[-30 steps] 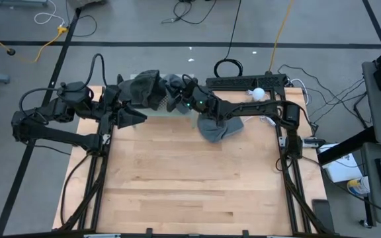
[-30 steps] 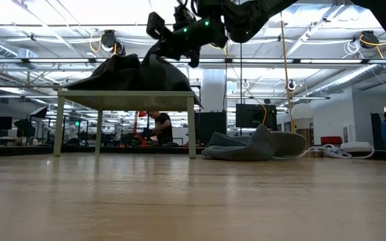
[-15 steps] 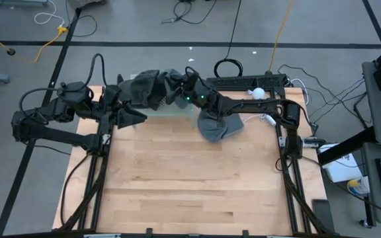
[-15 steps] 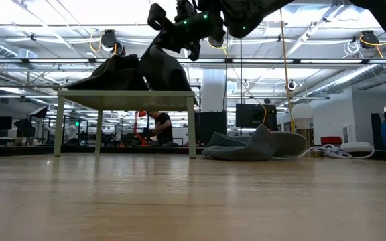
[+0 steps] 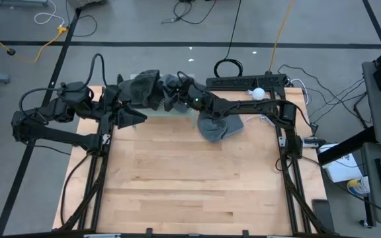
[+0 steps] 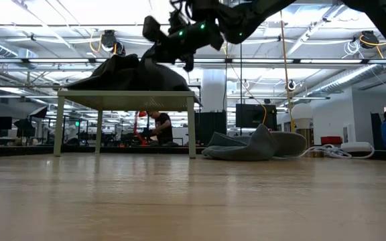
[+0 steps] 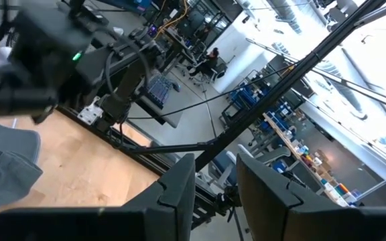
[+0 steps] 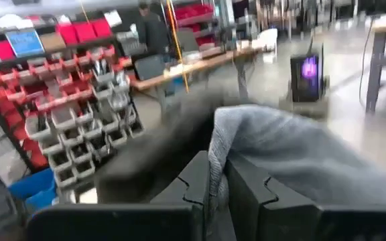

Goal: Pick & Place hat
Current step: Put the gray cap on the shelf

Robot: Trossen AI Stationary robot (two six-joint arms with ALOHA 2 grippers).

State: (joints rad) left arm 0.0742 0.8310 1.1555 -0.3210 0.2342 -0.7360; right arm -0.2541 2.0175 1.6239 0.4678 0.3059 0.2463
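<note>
the right gripper [image 6: 169, 41], fingers pinching a grey hat [image 8: 300, 157], has dipped back toward the small stand [image 6: 126, 99]; release looks near.

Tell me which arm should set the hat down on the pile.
Right. The right gripper is shut on the grey hat, held above the small table with the hat pile. The left gripper is open, empty, parked at the table's left edge.
</note>
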